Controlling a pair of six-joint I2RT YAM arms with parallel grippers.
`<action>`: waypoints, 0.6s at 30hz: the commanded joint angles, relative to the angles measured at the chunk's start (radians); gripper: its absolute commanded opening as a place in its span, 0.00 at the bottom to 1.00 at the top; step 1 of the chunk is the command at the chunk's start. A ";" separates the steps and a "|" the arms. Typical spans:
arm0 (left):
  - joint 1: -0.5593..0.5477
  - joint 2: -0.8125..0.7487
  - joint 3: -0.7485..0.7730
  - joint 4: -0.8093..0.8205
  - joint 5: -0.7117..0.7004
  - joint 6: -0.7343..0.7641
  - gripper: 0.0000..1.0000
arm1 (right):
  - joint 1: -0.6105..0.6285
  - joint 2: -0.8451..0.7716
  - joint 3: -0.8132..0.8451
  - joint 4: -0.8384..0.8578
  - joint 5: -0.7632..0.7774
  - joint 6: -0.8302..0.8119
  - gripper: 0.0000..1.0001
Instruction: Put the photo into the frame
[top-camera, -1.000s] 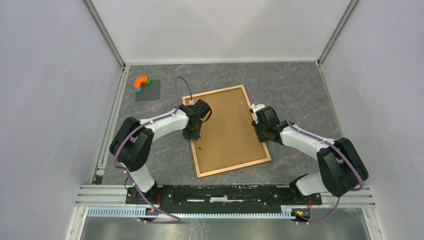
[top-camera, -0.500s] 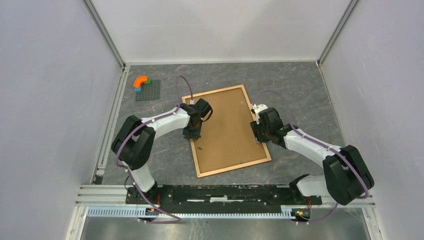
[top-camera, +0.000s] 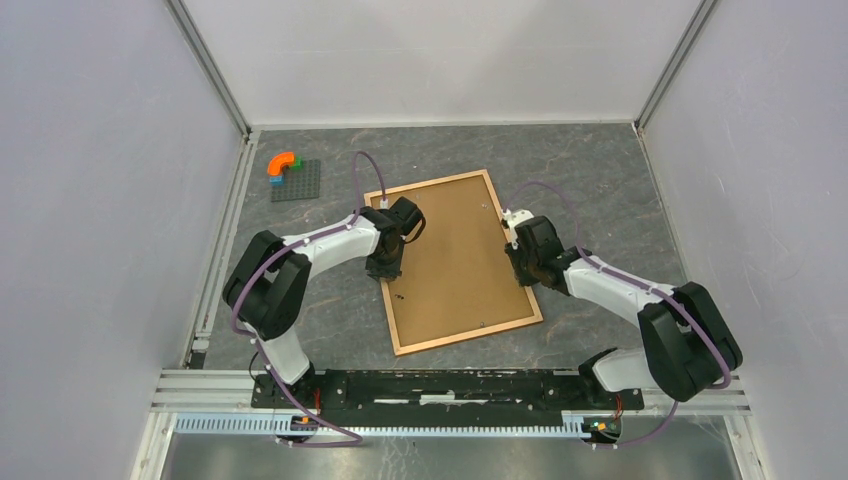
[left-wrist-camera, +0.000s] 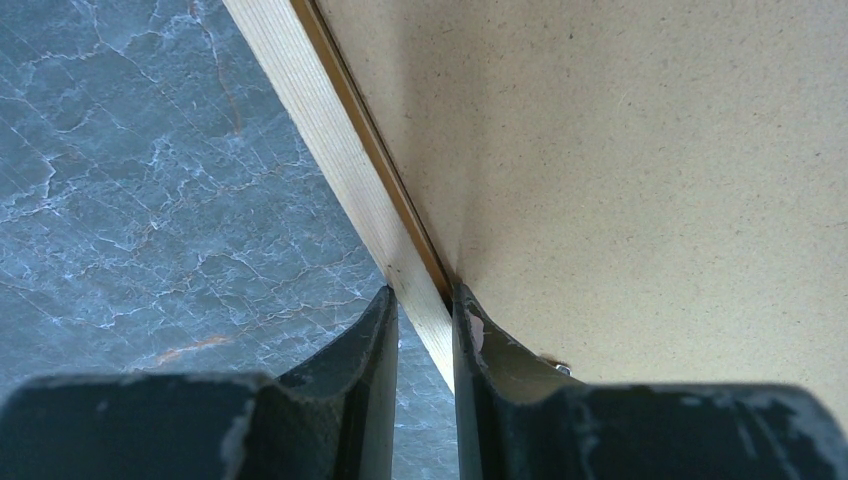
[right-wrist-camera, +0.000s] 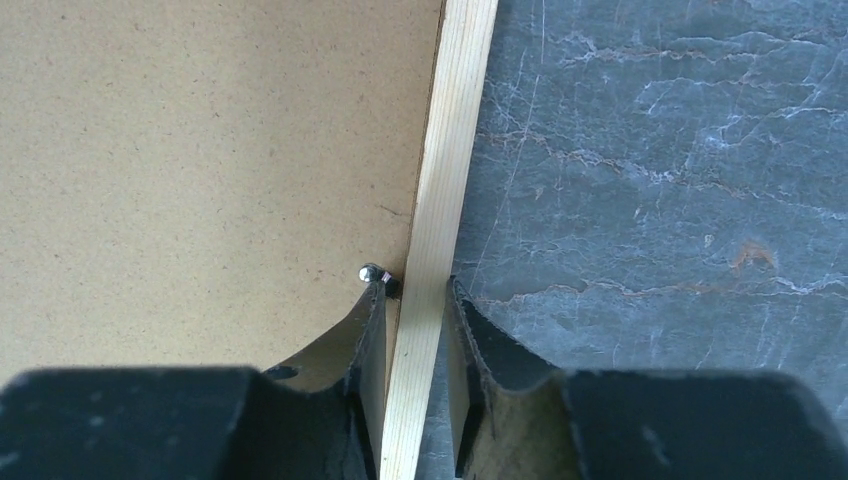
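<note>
Dark grey marble-look table (top-camera: 600, 160), white walls (top-camera: 440, 50) on 3 sides. 1 frame (left-wrist-camera: 325, 140) lies flat at the middle, turned a bit, with 1 brown backing board (top-camera: 455, 255) inside it. It is well apart from the walls, with bare tabletop all round. Left gripper (left-wrist-camera: 425, 320) pinches the left rail. Right gripper (right-wrist-camera: 415, 320) has one finger on each side of the right rail, very close; pressing or not, cannot tell. Far left: 1 grey baseplate (top-camera: 296, 182) w/ coloured bricks (top-camera: 282, 164).
</note>
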 joint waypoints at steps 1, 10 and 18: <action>0.014 0.062 -0.027 -0.053 -0.053 0.055 0.02 | 0.003 0.028 -0.034 0.054 0.043 -0.011 0.25; 0.016 0.100 0.068 -0.081 0.041 0.058 0.02 | 0.010 -0.021 -0.109 0.107 0.023 0.011 0.12; 0.060 0.194 0.213 -0.098 0.060 0.087 0.04 | 0.011 -0.184 -0.182 0.080 -0.072 0.196 0.25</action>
